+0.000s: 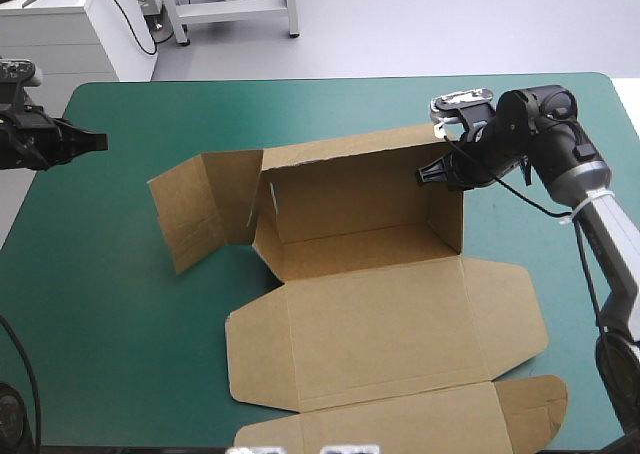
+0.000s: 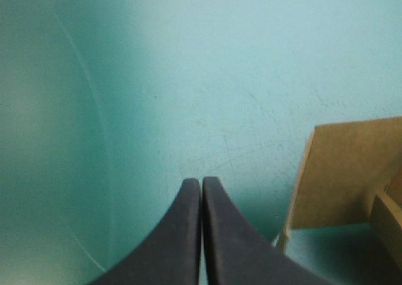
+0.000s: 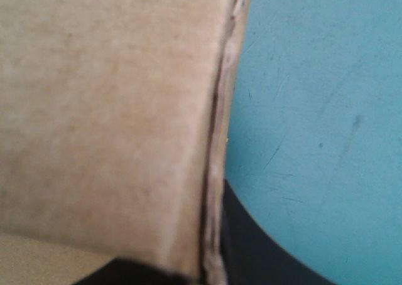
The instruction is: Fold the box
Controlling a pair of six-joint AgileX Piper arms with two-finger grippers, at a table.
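The brown box [image 1: 370,274] lies mid-table with its back wall and right wall raised. Its left side flap [image 1: 200,209] stands splayed outward, and the lid panel [image 1: 390,339] lies flat toward the table's front edge. My right gripper [image 1: 432,174] is at the top far corner of the right wall, shut on the board. In the right wrist view the board's edge [image 3: 217,140] runs between the fingers [image 3: 257,241]. My left gripper [image 1: 95,141] hovers at the table's left edge, shut and holding nothing, its tips [image 2: 201,182] pointing toward the splayed flap [image 2: 352,172].
The teal-green cover [image 1: 110,304] shows between my left gripper and the box. The lid's front flaps [image 1: 520,414] reach the table's near edge. The right arm stretches along the table's right side.
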